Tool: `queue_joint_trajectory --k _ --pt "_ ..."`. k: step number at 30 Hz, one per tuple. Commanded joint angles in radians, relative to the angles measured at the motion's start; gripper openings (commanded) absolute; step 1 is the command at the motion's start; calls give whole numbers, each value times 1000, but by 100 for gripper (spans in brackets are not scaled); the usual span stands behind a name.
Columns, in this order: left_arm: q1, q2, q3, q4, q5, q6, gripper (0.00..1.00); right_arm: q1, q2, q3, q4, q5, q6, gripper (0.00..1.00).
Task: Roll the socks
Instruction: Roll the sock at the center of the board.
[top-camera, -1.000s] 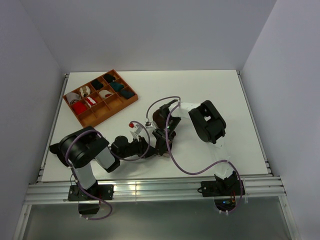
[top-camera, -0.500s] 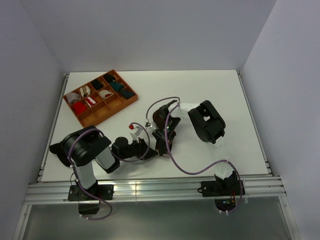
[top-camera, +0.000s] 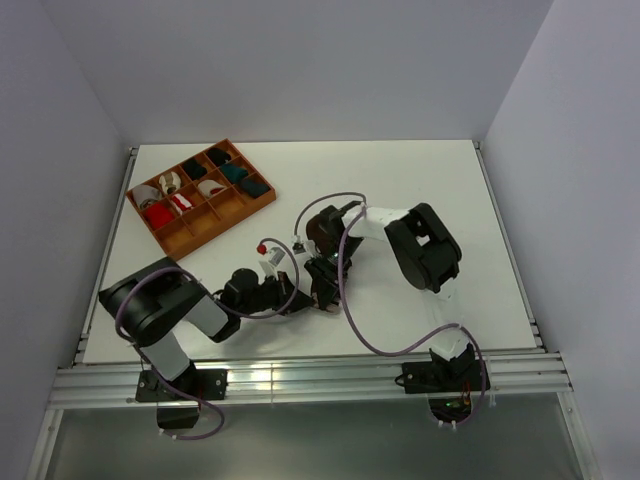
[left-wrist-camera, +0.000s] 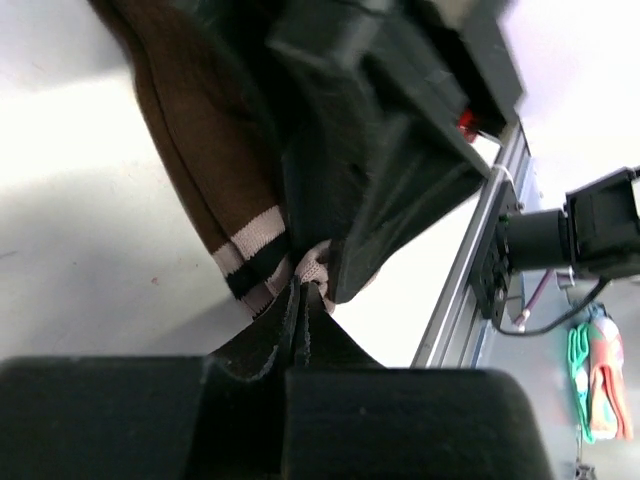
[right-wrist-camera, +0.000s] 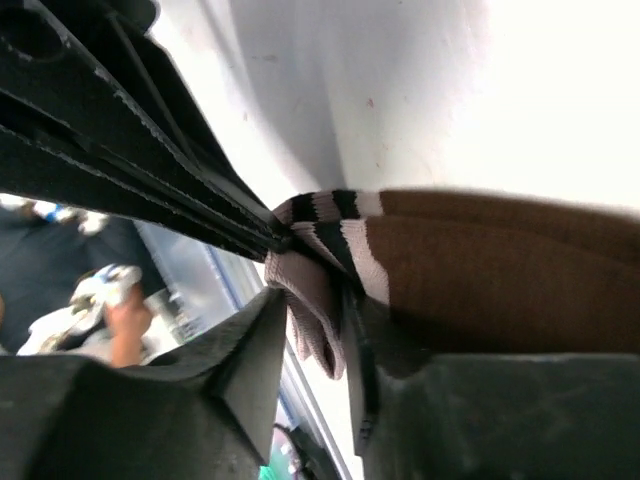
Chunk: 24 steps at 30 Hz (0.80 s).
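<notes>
The dark brown socks (top-camera: 318, 234) lie mid-table beneath my two grippers. In the left wrist view the brown socks (left-wrist-camera: 195, 130) run up and left, with the pale pinkish striped cuff (left-wrist-camera: 255, 250) at my fingertips. My left gripper (left-wrist-camera: 301, 290) is shut, pinching the pale cuff edge. In the right wrist view the socks (right-wrist-camera: 500, 270) stretch to the right, and the pale cuff fold (right-wrist-camera: 312, 300) sits between the fingers of my right gripper (right-wrist-camera: 312, 325), which is opening. In the top view the left gripper (top-camera: 303, 300) and right gripper (top-camera: 325, 296) meet tip to tip.
An orange divided tray (top-camera: 186, 238) with red, white, teal and dark sock bundles stands at the back left. The table's metal front rail (top-camera: 300, 375) runs just in front of the grippers. Purple cables (top-camera: 375, 345) loop over the right arm.
The left gripper has shut on the cuff while the right one opens at the same spot. The left arm's elbow has sunk toward the table, and the right arm's elbow has shifted slightly right.
</notes>
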Motion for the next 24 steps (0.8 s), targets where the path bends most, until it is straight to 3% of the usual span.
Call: queue_joint_trajectory --k 1,10,20,24 --pt "0 -102 54 -203 -60 -3 0 0 -124 -34 171 126 87 38" --pt "-6 -183 197 -650 -155 0 0 -3 -252 -63 249 216 120 46" --pt "0 -106 304 -867 -129 -64 0 -30 -596 -170 349 356 62 47" --pt "1 -97 372 -941 -106 -87 0 -31 -758 -325 443 410 -35 45"
